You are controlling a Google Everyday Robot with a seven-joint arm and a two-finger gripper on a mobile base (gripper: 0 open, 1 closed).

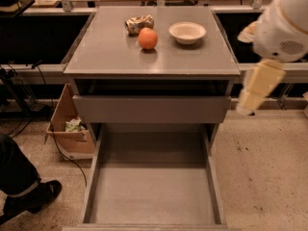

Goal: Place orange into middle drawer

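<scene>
The orange sits on the grey cabinet top, between a crumpled foil packet and a white bowl. The middle drawer is pulled far out at the bottom of the view, with a bare flat grey floor and low side walls. My gripper hangs at the right of the cabinet, at the end of the white arm. It points down beside the closed drawer front, well clear of the orange, and nothing shows in it.
A drawer with a plain grey front panel sits shut above the open one. A cardboard box and cables lie on the floor at left. A person's leg and shoe are at lower left. Benches run along the back.
</scene>
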